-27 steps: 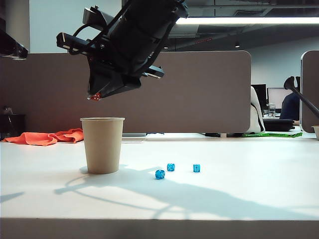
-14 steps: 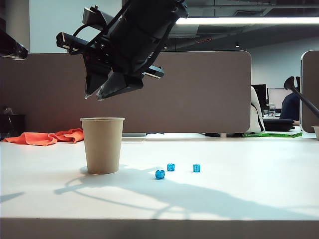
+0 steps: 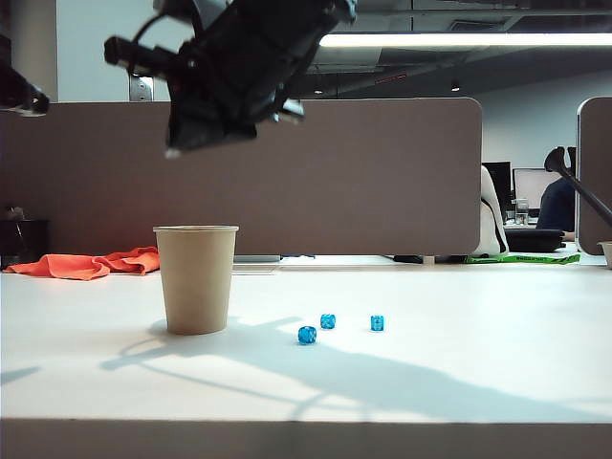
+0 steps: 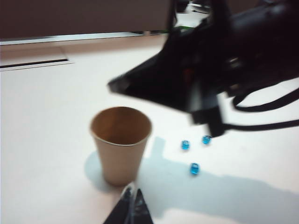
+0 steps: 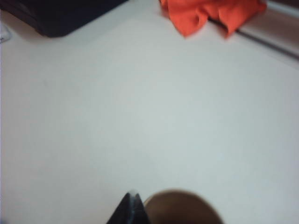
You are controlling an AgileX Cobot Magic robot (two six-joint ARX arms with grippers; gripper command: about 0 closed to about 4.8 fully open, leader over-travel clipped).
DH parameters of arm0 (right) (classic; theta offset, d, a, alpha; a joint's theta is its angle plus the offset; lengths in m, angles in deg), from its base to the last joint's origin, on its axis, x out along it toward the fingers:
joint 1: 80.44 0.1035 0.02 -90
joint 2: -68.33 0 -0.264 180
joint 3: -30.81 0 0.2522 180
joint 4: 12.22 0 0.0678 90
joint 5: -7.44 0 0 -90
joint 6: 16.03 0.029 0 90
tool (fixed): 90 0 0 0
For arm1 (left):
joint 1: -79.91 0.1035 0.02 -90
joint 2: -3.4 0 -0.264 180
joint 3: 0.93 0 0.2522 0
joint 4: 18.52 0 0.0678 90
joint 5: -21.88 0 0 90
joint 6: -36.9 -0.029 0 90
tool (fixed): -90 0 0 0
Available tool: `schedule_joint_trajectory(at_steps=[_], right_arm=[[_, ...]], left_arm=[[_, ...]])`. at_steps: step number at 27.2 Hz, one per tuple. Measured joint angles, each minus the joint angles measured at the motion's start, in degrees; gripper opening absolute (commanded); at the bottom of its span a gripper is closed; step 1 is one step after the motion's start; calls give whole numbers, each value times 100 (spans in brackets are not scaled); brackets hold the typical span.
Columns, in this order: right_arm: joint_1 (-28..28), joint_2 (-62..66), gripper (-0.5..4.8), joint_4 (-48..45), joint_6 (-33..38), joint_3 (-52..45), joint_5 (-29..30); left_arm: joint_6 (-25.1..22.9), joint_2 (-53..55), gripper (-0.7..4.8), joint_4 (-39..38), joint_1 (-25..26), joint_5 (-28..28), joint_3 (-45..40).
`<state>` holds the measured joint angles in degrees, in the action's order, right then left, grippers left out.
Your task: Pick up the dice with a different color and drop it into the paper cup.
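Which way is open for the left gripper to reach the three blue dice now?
Probably yes: the left gripper, shut, hangs near the paper cup; the blue dice lie beyond it on open table, under the raised, shut right gripper.

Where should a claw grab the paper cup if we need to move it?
Take the paper cup around its side wall, coming in level from the side. It stands upright with its mouth open, and its wall widens toward the rolled rim, so a hold below the rim is less likely to slip. Its left flank is free; blue dice lie right.
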<state>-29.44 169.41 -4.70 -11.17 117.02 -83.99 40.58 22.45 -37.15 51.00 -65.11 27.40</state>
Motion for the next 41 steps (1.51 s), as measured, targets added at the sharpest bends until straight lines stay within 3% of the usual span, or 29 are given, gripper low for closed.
schedule_joint_trajectory(at_steps=[6,17,28,35,41], right_arm=[[-184,-503,-2,-321,-649,4,-673],[-1412,-1749,-2,590,-669,-203,-732],[-2968,-3812,-2,393,-671,-2490,667],[-3626,-4898,-2,304,-671,-3486,901],[-3877,-5783,-2,269,-671,-4135,901]], left_arm=[[0,-111,-6,129,2,-560,0],[-42,-949,-6,105,39,-645,0],[-42,-1213,-6,-140,61,-708,0],[-168,-1213,-6,-140,63,-782,0],[-177,-1213,-6,-125,68,-820,0]])
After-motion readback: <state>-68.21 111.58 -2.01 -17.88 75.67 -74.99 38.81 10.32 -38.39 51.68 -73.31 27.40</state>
